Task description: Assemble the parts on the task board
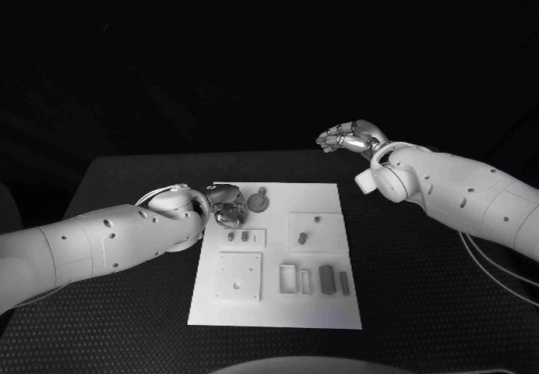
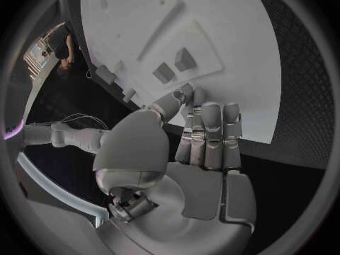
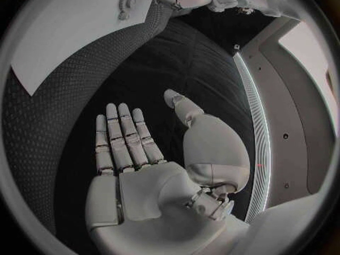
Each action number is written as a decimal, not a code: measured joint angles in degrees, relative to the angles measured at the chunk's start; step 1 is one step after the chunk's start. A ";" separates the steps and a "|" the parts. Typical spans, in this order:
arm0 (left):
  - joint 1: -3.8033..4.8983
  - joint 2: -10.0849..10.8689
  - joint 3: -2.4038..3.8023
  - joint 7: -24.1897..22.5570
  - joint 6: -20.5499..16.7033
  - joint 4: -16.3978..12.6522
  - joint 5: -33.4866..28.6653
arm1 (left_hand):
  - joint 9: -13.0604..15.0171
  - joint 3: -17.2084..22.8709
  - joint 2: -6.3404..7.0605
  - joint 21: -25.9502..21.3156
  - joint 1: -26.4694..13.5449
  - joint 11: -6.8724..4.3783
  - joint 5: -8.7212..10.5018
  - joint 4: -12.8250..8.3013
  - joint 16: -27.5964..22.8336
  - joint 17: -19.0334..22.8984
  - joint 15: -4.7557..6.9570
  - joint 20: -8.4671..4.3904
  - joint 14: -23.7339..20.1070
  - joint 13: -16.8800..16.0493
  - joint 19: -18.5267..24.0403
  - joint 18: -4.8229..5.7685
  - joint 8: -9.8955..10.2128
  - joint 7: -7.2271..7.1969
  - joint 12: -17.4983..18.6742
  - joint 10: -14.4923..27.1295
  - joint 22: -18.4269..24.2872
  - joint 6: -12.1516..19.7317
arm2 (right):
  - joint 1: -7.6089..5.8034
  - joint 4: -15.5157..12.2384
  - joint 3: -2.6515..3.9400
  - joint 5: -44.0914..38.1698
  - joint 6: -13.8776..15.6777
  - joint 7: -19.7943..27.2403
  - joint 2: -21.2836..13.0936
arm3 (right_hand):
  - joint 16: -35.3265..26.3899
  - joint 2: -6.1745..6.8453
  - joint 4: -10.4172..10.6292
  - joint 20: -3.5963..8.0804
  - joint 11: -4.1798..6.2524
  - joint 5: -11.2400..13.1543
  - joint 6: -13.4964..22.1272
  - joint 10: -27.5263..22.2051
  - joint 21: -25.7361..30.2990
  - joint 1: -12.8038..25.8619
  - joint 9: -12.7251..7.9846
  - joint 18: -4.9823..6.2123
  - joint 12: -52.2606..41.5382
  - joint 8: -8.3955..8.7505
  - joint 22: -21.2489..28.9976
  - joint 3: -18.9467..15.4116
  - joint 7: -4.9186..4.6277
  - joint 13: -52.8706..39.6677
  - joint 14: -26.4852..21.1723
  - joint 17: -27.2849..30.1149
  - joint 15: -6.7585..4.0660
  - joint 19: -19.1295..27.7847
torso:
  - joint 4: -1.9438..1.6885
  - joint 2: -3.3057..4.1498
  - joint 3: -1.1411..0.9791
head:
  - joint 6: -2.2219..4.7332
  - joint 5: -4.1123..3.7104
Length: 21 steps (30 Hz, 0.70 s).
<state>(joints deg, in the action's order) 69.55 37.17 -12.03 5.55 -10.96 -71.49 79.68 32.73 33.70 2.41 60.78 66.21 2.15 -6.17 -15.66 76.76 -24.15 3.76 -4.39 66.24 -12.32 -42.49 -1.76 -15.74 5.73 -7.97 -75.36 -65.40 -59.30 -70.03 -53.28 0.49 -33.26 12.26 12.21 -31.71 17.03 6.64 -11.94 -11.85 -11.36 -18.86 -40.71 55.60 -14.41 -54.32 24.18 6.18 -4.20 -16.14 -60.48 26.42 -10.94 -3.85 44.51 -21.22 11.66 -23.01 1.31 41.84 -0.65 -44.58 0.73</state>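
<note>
The white task board (image 1: 281,300) lies in the middle of the black table. My left hand (image 1: 228,206) hangs over its far left corner, next to a round toothed part (image 1: 259,202). In the left wrist view this hand (image 2: 205,136) keeps its fingers together, and the thumb (image 2: 166,103) reaches across to their tips; whether a part sits between them is hidden. Two small parts (image 2: 175,65) stand in a raised plate just past the fingertips. My right hand (image 1: 348,140) is raised beyond the board's far right corner, its palm (image 3: 145,187) bare and its fingers straight.
Other parts stand on the board: two small pieces (image 1: 238,235), a peg (image 1: 303,238), a frame (image 1: 289,279) and dark blocks (image 1: 327,280). The right wrist view has the board (image 3: 71,34) and the round part (image 3: 126,3) far from the hand, with black table between them.
</note>
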 measured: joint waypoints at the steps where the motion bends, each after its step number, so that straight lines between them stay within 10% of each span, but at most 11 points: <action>1: -0.01 0.00 -0.02 0.00 -0.02 0.00 0.02 | 0.00 0.00 0.00 0.00 0.00 0.00 0.00 0.00 0.00 0.00 0.00 0.00 0.00 0.00 0.00 0.00 0.06 0.00 0.00 0.00 0.00 0.00 | 0.00 0.00 0.00 0.00 0.00 0.00 0.00 | 0.00 0.00 0.00 0.00 0.00 0.00 0.00 0.00 0.00 0.00 0.00 0.00 0.00 0.00 0.00 0.00 0.00 0.00 0.00 0.00 0.00 0.00 | 0.01 0.00 0.01 | -0.01 -0.01; 21: -0.48 0.38 -0.42 0.12 -0.85 0.20 -0.93 | -1.84 0.43 0.65 -0.12 1.21 0.84 0.35 -0.42 0.00 0.41 -0.32 0.00 -0.32 0.08 0.00 0.00 2.78 1.13 1.79 0.85 -0.40 5.31 | 0.00 0.08 0.00 0.00 -0.01 0.00 -0.08 | 0.00 0.00 0.00 0.00 0.00 0.00 0.00 0.00 0.00 0.00 -0.04 0.00 0.00 0.00 -0.11 0.00 0.00 0.00 0.00 0.00 0.00 0.00 | -0.04 -0.02 0.03 | 0.05 -0.14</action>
<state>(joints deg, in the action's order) 69.07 37.55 -12.45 5.66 -11.81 -71.30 78.75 30.89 34.14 3.06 60.66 67.42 2.99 -5.82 -16.07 76.76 -23.74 3.44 -4.39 65.93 -12.25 -42.49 -1.76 -12.95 6.86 -6.19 -74.51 -65.79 -53.99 -70.03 -53.21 0.49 -33.26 12.25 12.21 -31.79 17.03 6.64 -11.94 -11.85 -11.36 -18.86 -40.71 55.60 -14.41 -54.32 24.13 6.18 -4.20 -16.13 -60.59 26.42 -10.94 -3.85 44.51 -21.22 11.66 -23.01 1.27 41.82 -0.62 -44.53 0.59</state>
